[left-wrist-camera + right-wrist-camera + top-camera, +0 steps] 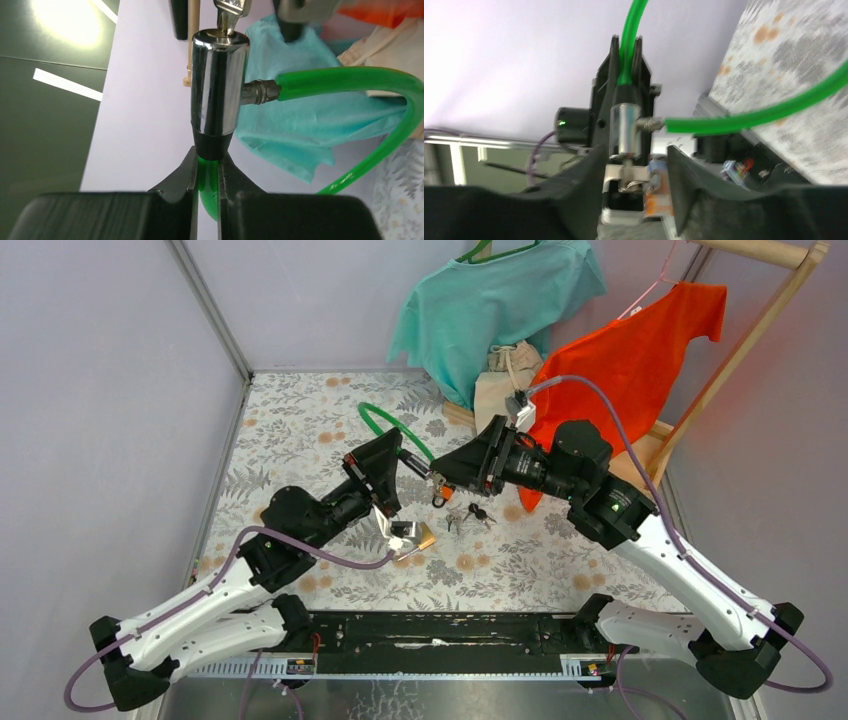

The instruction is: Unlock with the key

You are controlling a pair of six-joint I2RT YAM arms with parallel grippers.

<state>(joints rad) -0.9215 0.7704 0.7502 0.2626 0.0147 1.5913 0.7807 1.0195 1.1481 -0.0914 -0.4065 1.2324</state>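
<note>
A green cable lock (pixel 385 420) with a chrome cylinder (pixel 217 85) is held up above the table. My left gripper (pixel 209 172) is shut on the green cable just under the cylinder's black collar; it also shows in the top view (pixel 400 455). A silver key (pixel 629 172) sticks in the far end of the cylinder (pixel 623 130). My right gripper (pixel 636 150) is open, its fingers either side of the key head with a gap on the right side. It faces the left gripper in the top view (pixel 438 478).
A brass padlock (pixel 418 536) and loose keys (pixel 465 517) lie on the floral cloth below the grippers. A teal shirt (pixel 495 300), an orange shirt (pixel 640 360) on a wooden rack (pixel 745 350) and a beige bag (pixel 505 375) stand at the back right.
</note>
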